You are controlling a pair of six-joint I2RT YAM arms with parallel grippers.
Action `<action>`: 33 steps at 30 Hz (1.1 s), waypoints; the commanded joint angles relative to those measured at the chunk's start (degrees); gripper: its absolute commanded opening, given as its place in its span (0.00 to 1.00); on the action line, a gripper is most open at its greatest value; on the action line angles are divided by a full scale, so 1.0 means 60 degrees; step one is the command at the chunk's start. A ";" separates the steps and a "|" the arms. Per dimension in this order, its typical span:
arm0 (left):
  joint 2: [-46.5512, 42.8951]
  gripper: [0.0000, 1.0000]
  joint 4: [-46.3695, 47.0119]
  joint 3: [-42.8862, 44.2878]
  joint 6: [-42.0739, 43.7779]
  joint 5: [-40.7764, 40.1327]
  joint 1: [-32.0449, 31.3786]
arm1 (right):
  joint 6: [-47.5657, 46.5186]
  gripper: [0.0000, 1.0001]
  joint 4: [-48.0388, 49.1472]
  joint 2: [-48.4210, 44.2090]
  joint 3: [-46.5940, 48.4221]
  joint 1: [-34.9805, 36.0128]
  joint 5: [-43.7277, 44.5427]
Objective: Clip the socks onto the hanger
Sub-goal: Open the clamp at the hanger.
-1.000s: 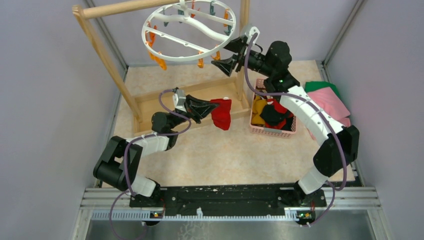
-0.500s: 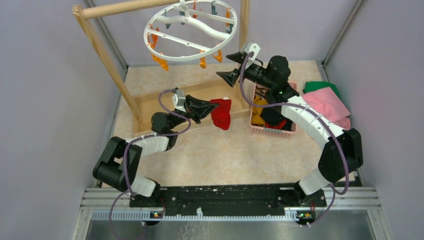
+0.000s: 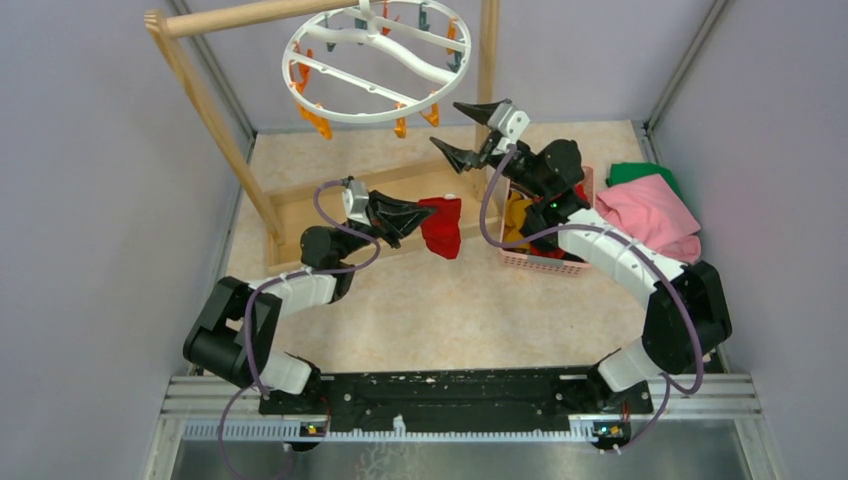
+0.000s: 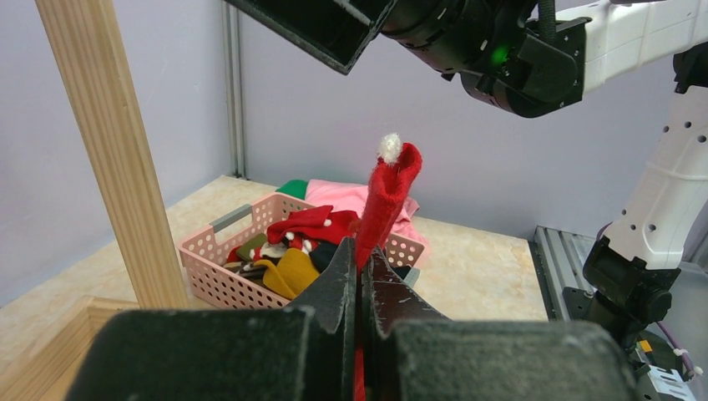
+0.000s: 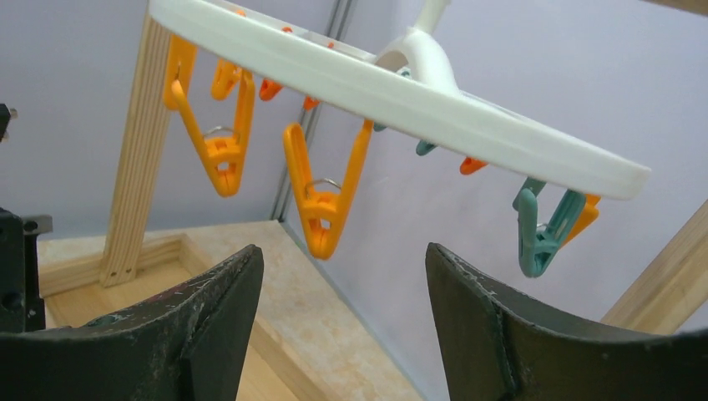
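Jaws at left pinch the red sock [image 3: 441,226]; right jaws, spread, have dropped seemingly clear below the hanger [image 5: 376,92].

hanger [image 5: 401,96]: hook and stem top run out of frame in the right wrist view; far rim clipped by the top edge in the top view.
far clips [image 3: 424,15]: too small to count.
red sock [image 4: 386,200]: lower end hanging below the fingers of the left claw [image 4: 361,259].
basket [image 4: 219,280]: front wall partly behind the left claw; from above, the right arm [image 3: 610,250] covers most of its socks, number unclear.
right claw [image 3: 446,123]: left wrist view catches one finger only, cut by the top edge.
green cloth [image 3: 640,172]: mostly under the pink cloth [image 3: 655,210].
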 commanded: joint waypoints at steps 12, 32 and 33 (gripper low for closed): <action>-0.0211 0.00 0.2897 -0.0020 -0.0110 -0.0051 0.0032 | -0.0109 0.65 0.0828 0.0169 0.0929 0.0944 0.1488; -0.0139 0.00 0.2891 -0.0079 -0.0120 -0.0049 0.0032 | -0.0078 0.53 0.0812 0.0782 0.1618 0.1207 0.1965; -0.0134 0.00 0.2900 -0.0080 -0.0123 -0.0044 0.0032 | -0.0060 0.53 0.0809 0.0811 0.1651 0.1220 0.1973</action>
